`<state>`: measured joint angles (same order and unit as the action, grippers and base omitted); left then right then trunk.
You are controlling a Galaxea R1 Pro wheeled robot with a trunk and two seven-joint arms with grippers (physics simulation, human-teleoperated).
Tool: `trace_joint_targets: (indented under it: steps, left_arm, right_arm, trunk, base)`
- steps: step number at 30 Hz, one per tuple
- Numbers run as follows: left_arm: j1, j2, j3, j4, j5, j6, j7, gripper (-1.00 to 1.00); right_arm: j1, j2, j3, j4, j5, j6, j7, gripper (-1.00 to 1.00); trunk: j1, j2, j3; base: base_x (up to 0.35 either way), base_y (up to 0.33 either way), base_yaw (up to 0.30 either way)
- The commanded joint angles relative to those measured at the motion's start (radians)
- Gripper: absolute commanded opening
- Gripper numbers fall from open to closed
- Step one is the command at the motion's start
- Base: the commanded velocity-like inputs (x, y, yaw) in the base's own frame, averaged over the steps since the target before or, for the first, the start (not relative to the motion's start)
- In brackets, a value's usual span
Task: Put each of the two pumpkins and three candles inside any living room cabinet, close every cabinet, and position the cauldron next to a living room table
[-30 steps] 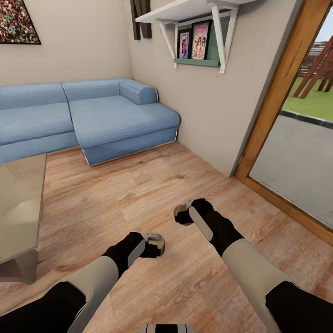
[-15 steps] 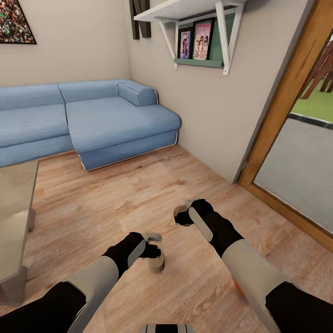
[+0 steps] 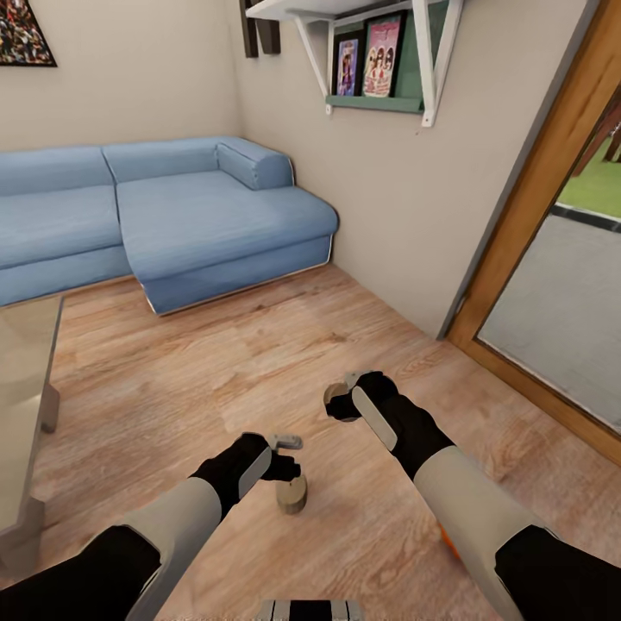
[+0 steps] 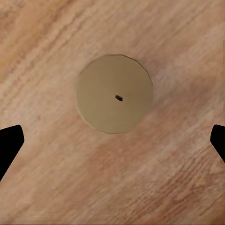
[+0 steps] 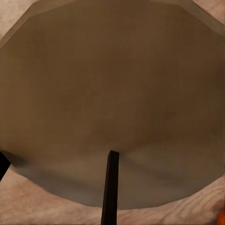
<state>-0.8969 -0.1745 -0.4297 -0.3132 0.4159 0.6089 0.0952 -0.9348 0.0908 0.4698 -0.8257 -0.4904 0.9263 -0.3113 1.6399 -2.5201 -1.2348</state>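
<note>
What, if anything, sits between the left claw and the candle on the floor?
Nothing visible. The left claw hangs open directly above the candle, which stands upright on bare wood floor, with clear space around it.

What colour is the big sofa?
The sofa is light blue, seen best in the head view.
</note>
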Motion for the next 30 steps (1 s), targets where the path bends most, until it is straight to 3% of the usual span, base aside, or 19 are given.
trace_joint_targets:
  steps: [1,18,24,30]
  left_arm:
    - [0.0,0.0,-0.004,-0.001,0.011,0.003,0.009,1.0]
    - [0.0,0.0,-0.003,-0.001,0.011,-0.006,0.012,1.0]
    - [0.0,0.0,-0.003,0.001,0.011,-0.095,0.013,1.0]
    - [0.0,0.0,-0.001,0.002,0.011,-0.114,0.014,1.0]
  right_arm:
    - [-0.001,-0.001,0.003,0.0,-0.01,0.002,-0.011,-1.0]
    - [-0.001,0.0,0.003,0.0,-0.008,0.002,-0.01,-1.0]
    - [-0.001,0.0,0.003,0.0,-0.007,0.002,-0.01,-1.0]
    - [-0.001,0.0,0.004,0.003,-0.007,0.001,-0.009,-1.0]
  trunk:
    - [0.0,-0.001,-0.005]
    - [0.008,-0.005,-0.07]
    - [0.01,-0.006,-0.094]
    - [0.013,-0.007,-0.117]
  base:
    - [0.0,0.0,0.0]
    - [0.0,0.0,0.0]
    - [0.0,0.0,0.0]
    - [0.0,0.0,0.0]
